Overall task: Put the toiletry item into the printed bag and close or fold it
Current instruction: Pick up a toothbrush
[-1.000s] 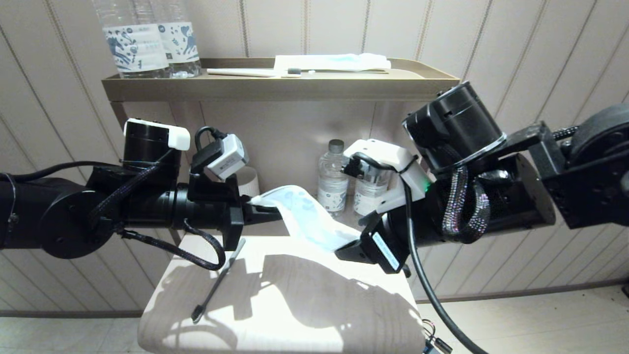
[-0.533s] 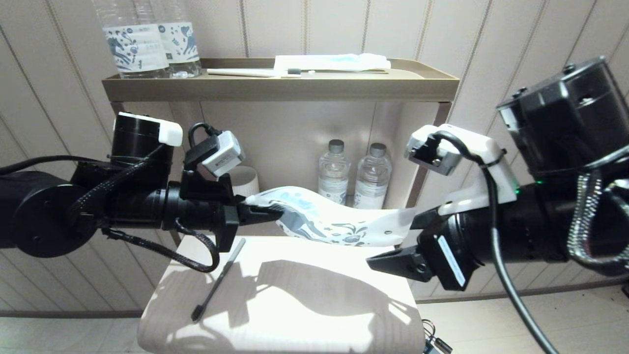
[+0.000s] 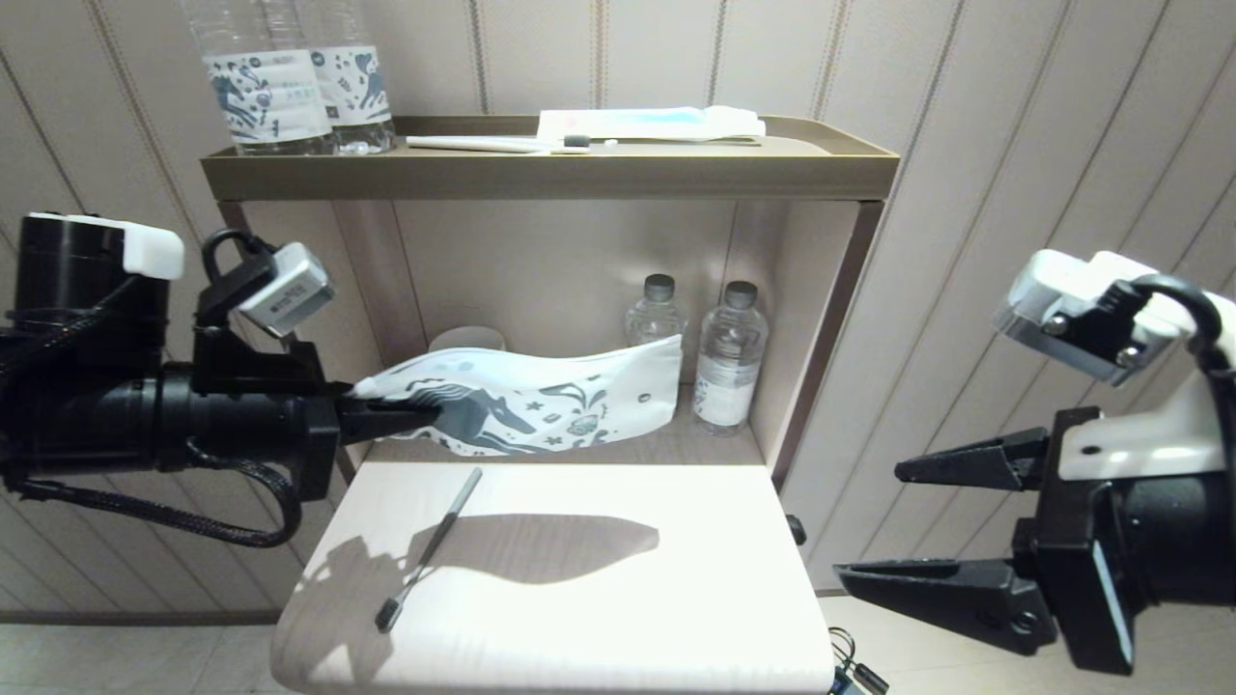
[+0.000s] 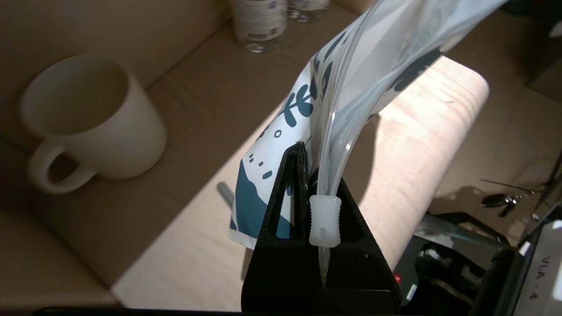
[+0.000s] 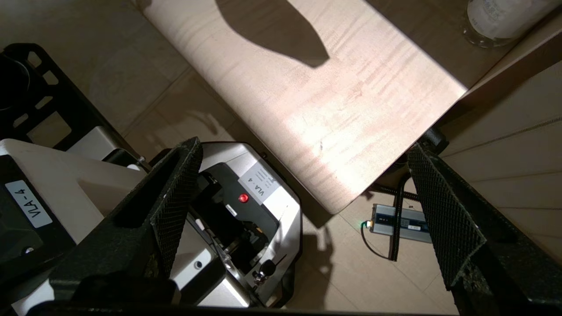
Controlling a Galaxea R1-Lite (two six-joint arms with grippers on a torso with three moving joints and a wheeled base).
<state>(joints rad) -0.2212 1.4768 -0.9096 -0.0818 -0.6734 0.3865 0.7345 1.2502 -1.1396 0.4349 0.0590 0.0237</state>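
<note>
My left gripper (image 3: 425,413) is shut on the left end of the printed bag (image 3: 541,396), a white pouch with a dark-blue horse, held level in the air above the back of the table. In the left wrist view the bag (image 4: 303,101) rises from the left gripper (image 4: 305,151), its zip slider (image 4: 325,220) resting on the jaws. The toothbrush (image 3: 430,548), thin and grey with a dark head, lies on the table's left part, below the bag. My right gripper (image 3: 869,526) stands open off the table's right side, holding nothing; in its wrist view the right gripper (image 5: 303,175) frames the floor.
A pale wooden table (image 3: 599,598) stands before a shelf unit. Its lower shelf holds two small bottles (image 3: 731,352) and a white mug (image 4: 92,123). The top tray (image 3: 541,169) carries two larger bottles (image 3: 290,82), a white toothbrush (image 3: 502,143) and a flat packet (image 3: 647,123).
The right gripper has let go of the bag and pulled away to the right and up, now open. The left arm has drawn back to the left with the bag, which now juts out level to the right.
</note>
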